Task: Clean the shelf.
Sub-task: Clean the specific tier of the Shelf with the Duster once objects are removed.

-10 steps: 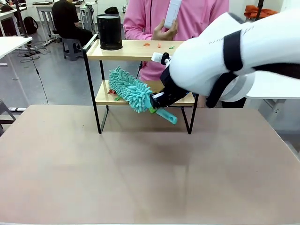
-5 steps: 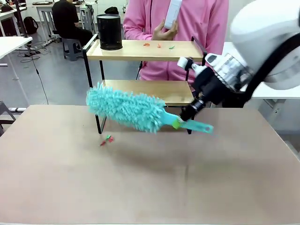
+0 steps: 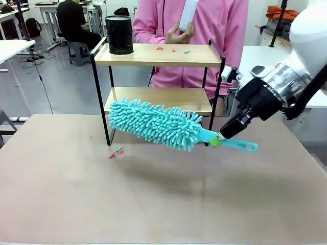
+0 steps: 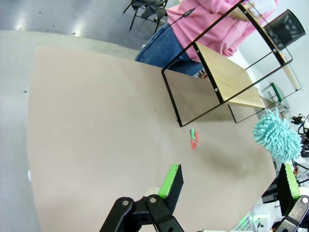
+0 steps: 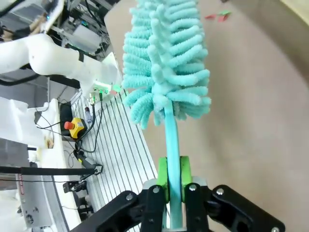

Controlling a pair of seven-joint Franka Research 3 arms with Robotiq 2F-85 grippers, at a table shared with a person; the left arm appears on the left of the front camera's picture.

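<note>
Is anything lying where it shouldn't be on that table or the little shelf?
Yes: red and green scraps lie loose on the table by the front left leg of the shelf, and more scraps sit on its top board.

Grey floor (image 3: 66, 87), white desks (image 3: 11, 47) at left, dark stool (image 3: 76, 51) beyond.

The duster's (image 3: 153, 124) fluffy head covers the left front edge of the shelf's (image 3: 153, 54) lower board. The right claw (image 3: 217, 139) hides the stretch of handle it clamps, and its arm runs off the right edge of the front view. Red and green scraps (image 3: 115, 152) on the worktop (image 3: 61, 194), and others on the top board, are too small to identify. The white object (image 3: 187, 14) in the person's hand (image 3: 179, 35) is cut off at the top.
</note>
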